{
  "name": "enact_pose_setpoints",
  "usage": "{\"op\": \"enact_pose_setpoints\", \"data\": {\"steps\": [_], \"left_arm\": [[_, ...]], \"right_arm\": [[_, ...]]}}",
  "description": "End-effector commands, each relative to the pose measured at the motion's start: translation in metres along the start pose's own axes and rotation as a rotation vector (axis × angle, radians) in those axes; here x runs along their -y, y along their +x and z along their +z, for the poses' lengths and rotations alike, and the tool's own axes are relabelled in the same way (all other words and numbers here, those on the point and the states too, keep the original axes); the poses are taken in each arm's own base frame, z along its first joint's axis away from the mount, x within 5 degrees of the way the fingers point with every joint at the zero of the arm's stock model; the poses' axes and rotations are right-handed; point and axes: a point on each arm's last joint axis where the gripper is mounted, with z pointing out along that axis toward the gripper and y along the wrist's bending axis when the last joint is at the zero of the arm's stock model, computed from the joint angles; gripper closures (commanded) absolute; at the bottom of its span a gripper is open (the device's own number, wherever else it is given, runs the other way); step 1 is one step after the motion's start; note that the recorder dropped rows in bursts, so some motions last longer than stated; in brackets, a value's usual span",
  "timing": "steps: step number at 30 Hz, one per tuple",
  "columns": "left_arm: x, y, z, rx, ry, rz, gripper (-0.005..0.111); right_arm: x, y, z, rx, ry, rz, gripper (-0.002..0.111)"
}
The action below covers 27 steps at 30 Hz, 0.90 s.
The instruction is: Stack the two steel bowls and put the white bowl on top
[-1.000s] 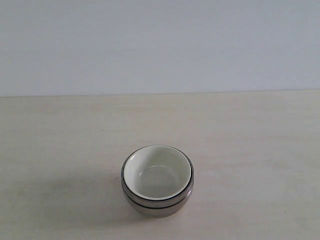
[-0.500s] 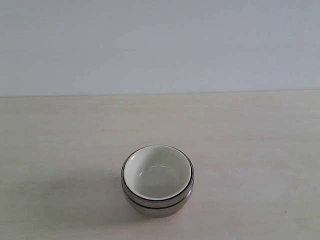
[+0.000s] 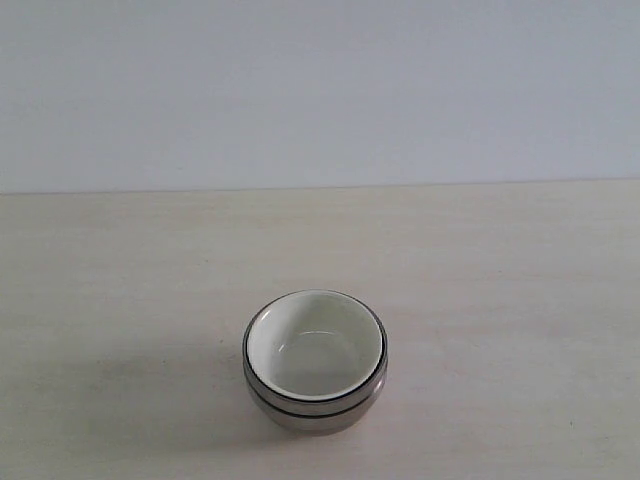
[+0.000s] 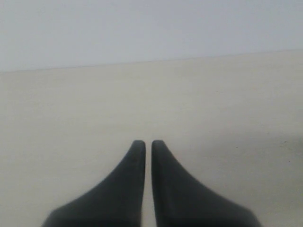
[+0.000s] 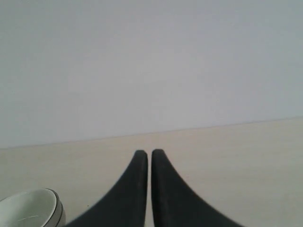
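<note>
Wall [image 3: 320,90]: plain pale grey, rising behind the table's far edge.
Table [image 3: 120,300]: light wood-grain top, carrying a single stack of bowls.
Steel bowls [image 3: 315,415]: nested one inside the other, upright, on the front part of the table and well clear of its far edge; a dark seam rings the stack below the rim.
White bowl [image 3: 315,350]: seated upright in the top steel bowl, its rim just within the steel rim.
Left claw [image 4: 148,143]: black fingers pressed together, gripping nothing, above the tabletop.
Right claw [image 5: 149,152]: black fingers pressed together, gripping nothing; the white bowl's rim sits near it, not touching.
</note>
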Motion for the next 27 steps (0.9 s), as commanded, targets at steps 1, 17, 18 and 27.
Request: {"op": "enact_pose_setpoints", "data": {"steps": [1,17,18,27], "left_arm": [[0.0000,0.0012,0.0001,-0.003,-0.001,-0.007,0.103],[0.0000,0.0012,0.0001,-0.003,-0.001,-0.007,0.103],[0.0000,0.0012,0.0001,-0.003,-0.001,-0.007,0.103],[0.0000,0.0012,0.0001,-0.003,-0.001,-0.007,0.103]], "right_arm": [[0.0000,0.0008,-0.0003,0.006,-0.001,-0.014,0.108],[0.0024,0.0053,-0.0004,-0.044,0.023,-0.070,0.108],[0.0026,0.0068,-0.0005,-0.060,0.024,-0.087,0.108],[0.0062,0.0096,-0.0010,-0.089,0.096,-0.103,0.108]]}}
